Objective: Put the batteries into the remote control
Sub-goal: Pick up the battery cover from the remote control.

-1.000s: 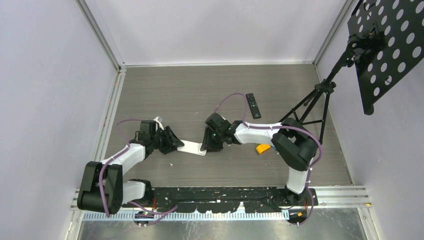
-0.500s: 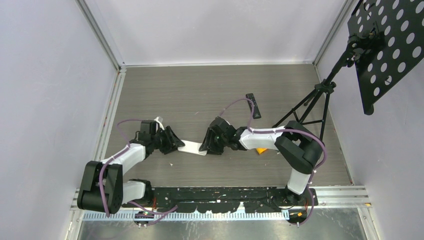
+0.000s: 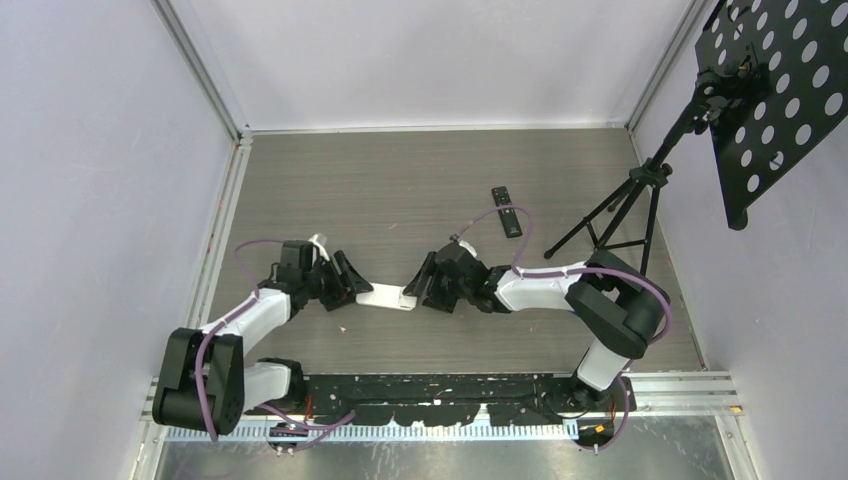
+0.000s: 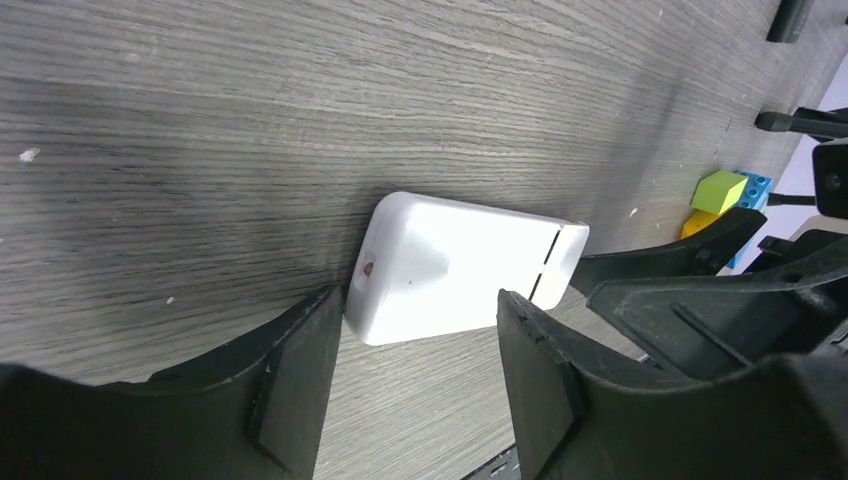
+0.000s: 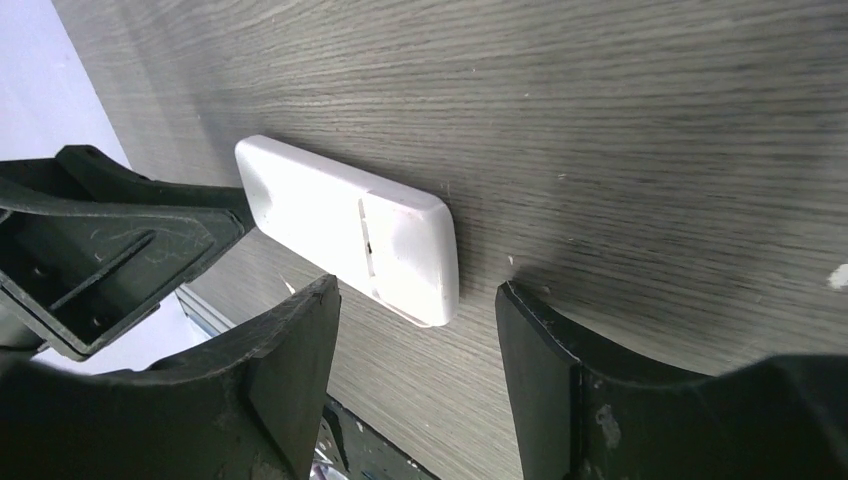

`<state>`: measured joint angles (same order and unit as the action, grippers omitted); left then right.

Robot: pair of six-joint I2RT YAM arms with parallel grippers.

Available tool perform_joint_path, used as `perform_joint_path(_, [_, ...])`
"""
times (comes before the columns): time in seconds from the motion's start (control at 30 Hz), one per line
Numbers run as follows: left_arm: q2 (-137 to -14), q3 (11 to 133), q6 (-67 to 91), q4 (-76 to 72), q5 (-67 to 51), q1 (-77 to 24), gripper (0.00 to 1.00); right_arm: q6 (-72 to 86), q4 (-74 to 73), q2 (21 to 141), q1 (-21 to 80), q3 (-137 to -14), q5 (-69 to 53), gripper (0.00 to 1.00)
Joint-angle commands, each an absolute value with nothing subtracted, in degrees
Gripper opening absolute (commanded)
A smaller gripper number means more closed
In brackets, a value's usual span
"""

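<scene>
A white remote control (image 3: 385,297) lies flat on the wood-grain table between my two grippers. My left gripper (image 3: 356,283) stands open at the remote's left end. In the left wrist view the rounded end of the remote (image 4: 460,265) sits right at the tips of the left gripper (image 4: 420,302), with one corner against the left finger (image 4: 300,370). My right gripper (image 3: 422,286) is open at the other end. In its wrist view the remote (image 5: 350,230), with a seam across its back, lies just beyond the right gripper (image 5: 415,292). No batteries are in view.
A black remote (image 3: 507,211) lies farther back on the table. A tripod stand (image 3: 620,210) holding a perforated black board (image 3: 780,90) stands at the right. Green (image 4: 725,190), blue (image 4: 757,186) and orange (image 4: 698,224) blocks sit beyond the right gripper.
The right gripper has opened wide and is still at the remote's right end. The left gripper's jaws have opened a little. The white remote stays flat on the table.
</scene>
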<state>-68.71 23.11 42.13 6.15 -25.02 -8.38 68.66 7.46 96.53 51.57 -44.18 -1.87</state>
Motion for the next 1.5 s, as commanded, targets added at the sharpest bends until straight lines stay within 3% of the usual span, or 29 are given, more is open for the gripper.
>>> perform_joint_path(0.0, [-67.95, 22.70, 41.22, 13.03, -20.98, -8.64, 0.66, 68.03, 3.51, 98.33, 50.80, -39.66, 6.91, 0.65])
perform_joint_path(0.17, [-67.50, 22.59, 41.32, 13.27, -20.85, -8.61, 0.69, 66.56, 8.21, 100.99, 50.85, -39.61, 6.12, 0.61])
perform_joint_path(0.47, [-68.02, 22.52, 41.14, 13.58, -21.70, -8.61, 0.65, 68.78, 13.91, 102.56, 50.80, -37.91, 1.37, 0.46])
perform_joint_path(0.77, [-69.75, 21.71, 41.57, 12.15, -23.25, -8.62, 0.57, 67.50, 15.64, 101.03, 50.80, -36.19, -2.34, 0.17])
perform_joint_path(1.07, [-70.44, 21.08, 42.39, 11.23, -23.54, -8.61, 0.53, 65.26, 15.79, 98.68, 50.80, -36.47, -5.34, 0.01])
perform_joint_path(1.47, [-69.25, 20.48, 43.86, 10.86, -22.43, -8.62, 0.51, 70.40, 31.77, 98.23, 50.80, -30.36, -7.14, 0.00])
